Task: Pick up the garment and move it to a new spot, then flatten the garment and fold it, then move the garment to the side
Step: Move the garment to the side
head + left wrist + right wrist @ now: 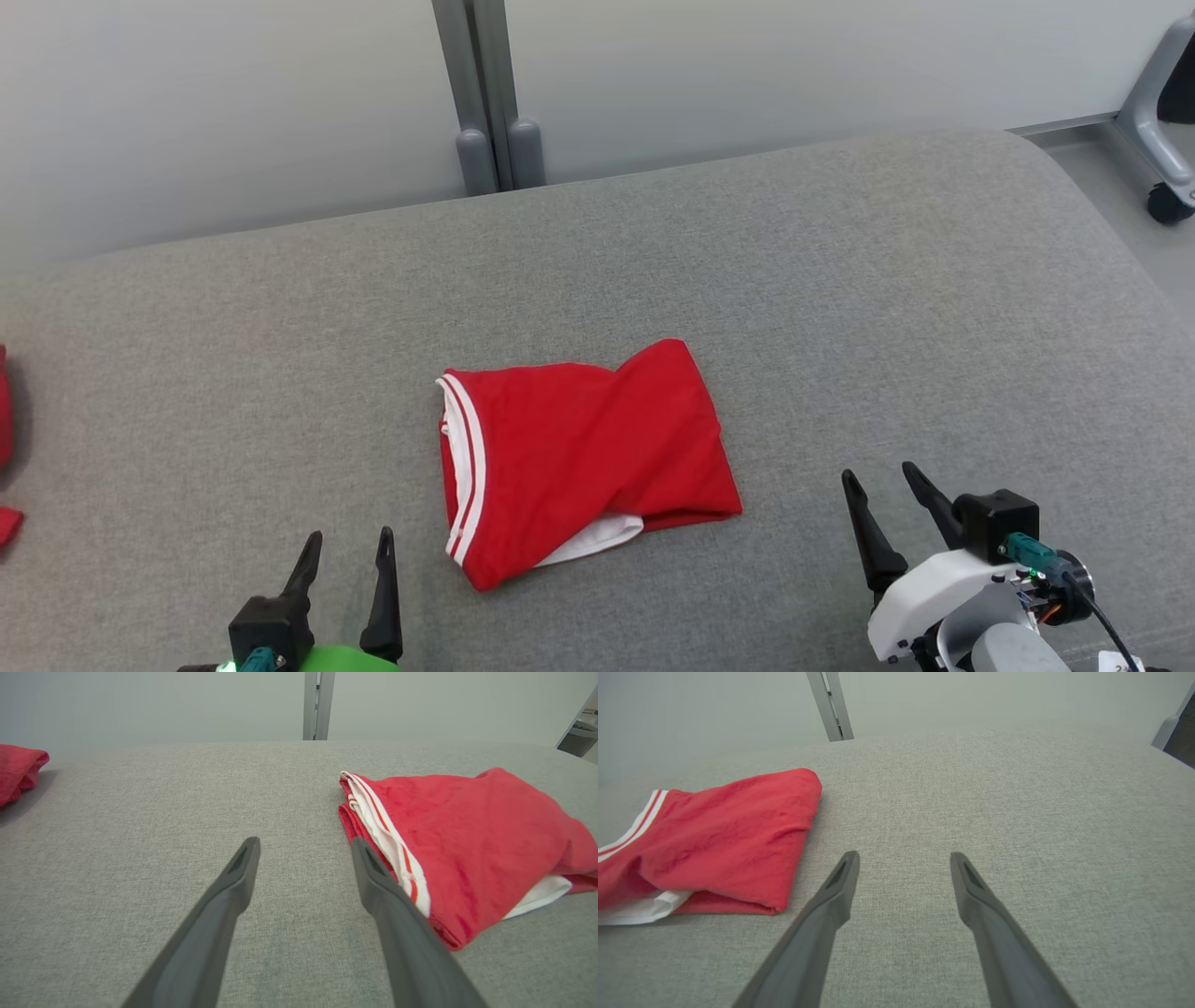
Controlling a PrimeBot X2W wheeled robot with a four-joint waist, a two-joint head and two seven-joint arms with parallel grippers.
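Light's soft and even, pretty bright overall, no hard glare anywhere; the pale wall (pixel 233 112) washes out to flat grey-white in the head view, lightest around 10 o'clock; the red garment (pixel 579 457) only throws a thin fuzzy shadow along its edge at 5 o'clock, so the light looks diffuse and from above; head view is crisp, you can read the weave of the grey cushion (pixel 840 280); both wrist views stretch toward the edges; the dark fingers (pixel 222 914) go soft at 6 o'clock; the wall's hazy in the right wrist one.
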